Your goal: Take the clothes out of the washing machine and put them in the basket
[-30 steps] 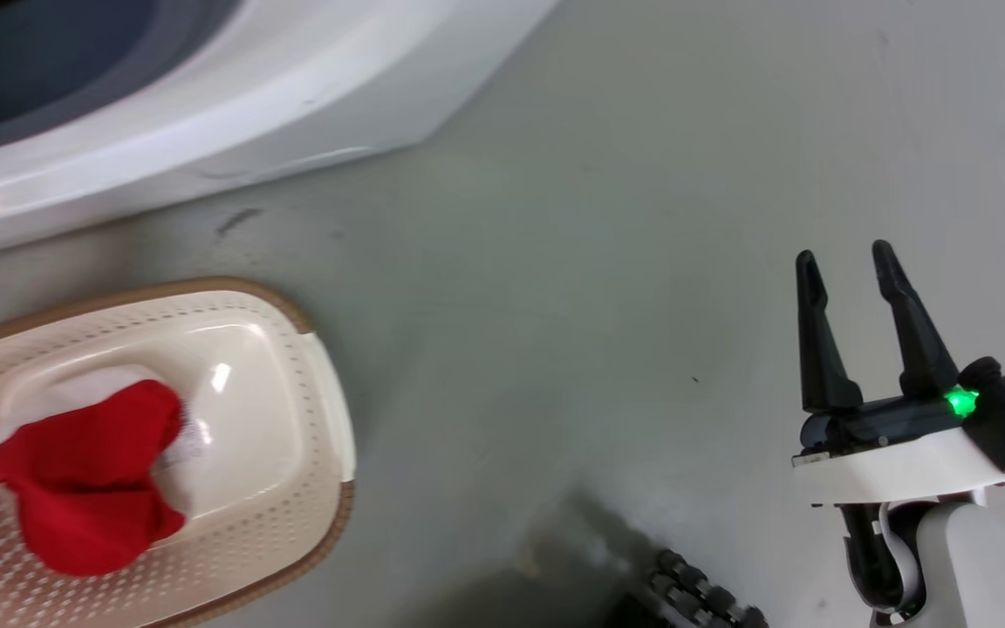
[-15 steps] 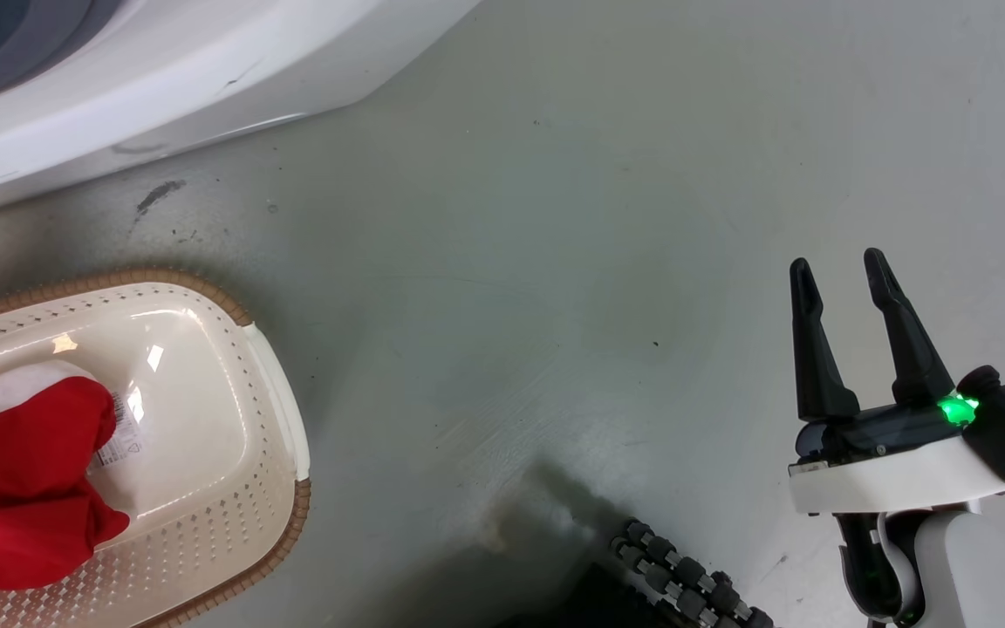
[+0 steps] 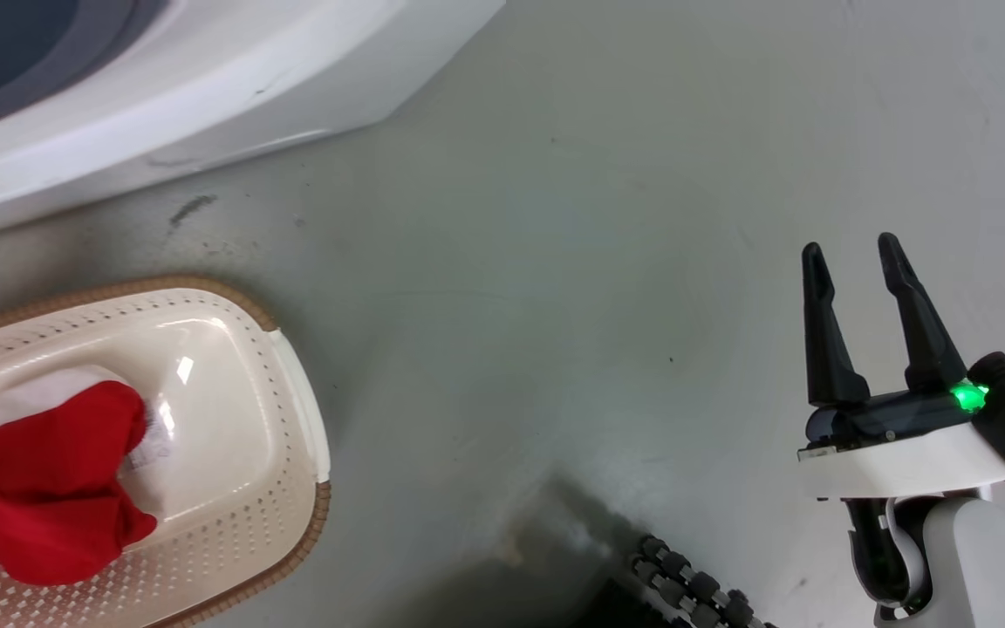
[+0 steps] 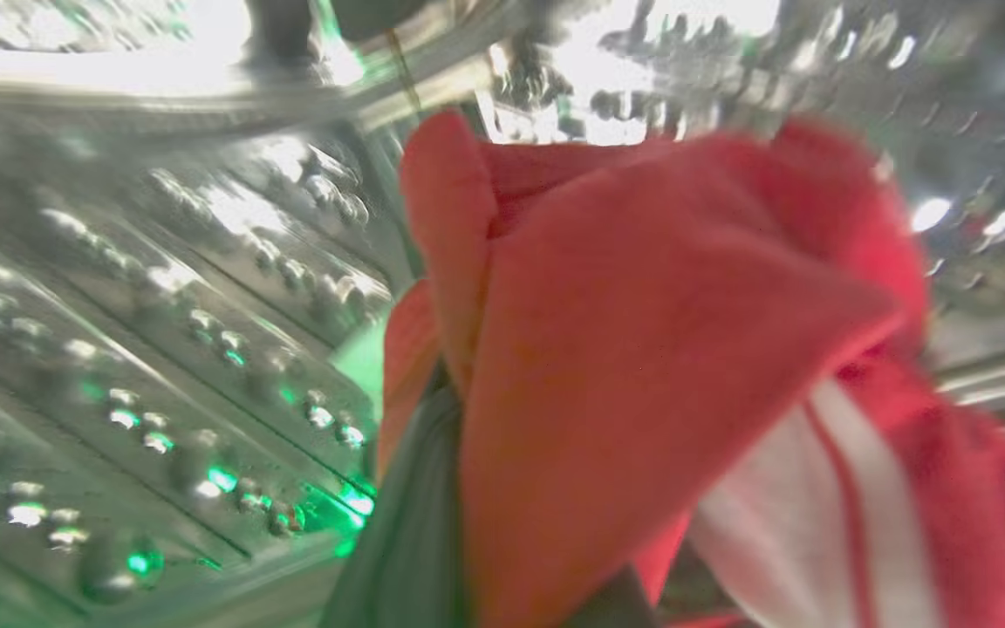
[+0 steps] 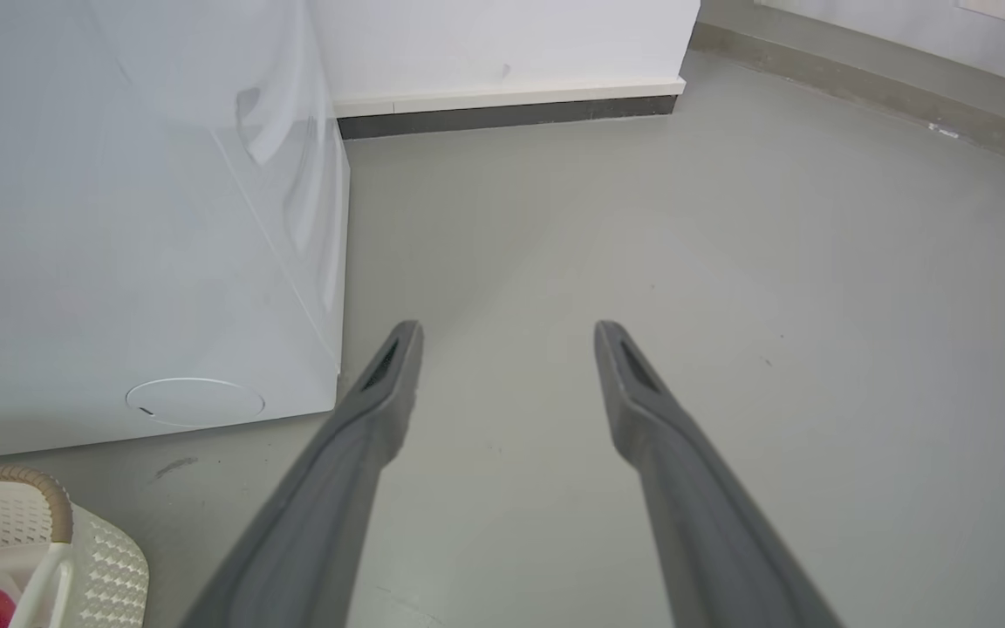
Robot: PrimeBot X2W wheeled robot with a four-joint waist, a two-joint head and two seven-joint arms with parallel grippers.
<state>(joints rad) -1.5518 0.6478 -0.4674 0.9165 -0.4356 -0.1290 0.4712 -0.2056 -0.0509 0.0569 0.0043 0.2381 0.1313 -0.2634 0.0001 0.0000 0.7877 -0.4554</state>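
Inside the washing machine (image 3: 206, 96) the fetching step is in hand; the basket (image 3: 297, 419) beside it holds one red garment (image 3: 49, 497). A second garment (image 4: 642, 349) drapes over my left gripper (image 4: 511, 558), hiding the jaws, which are clamped on it. My right gripper (image 3: 849, 253) hangs spread, empty. Next, I judge: draw the cloth out.

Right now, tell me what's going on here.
The robot is unloading the washing machine. Its left gripper is inside the steel drum, with a red, white-striped garment bunched over its fingers; they are clamped on the cloth. A second red garment already lies in the basket on the floor near the machine. The right gripper hangs open and empty above the floor.
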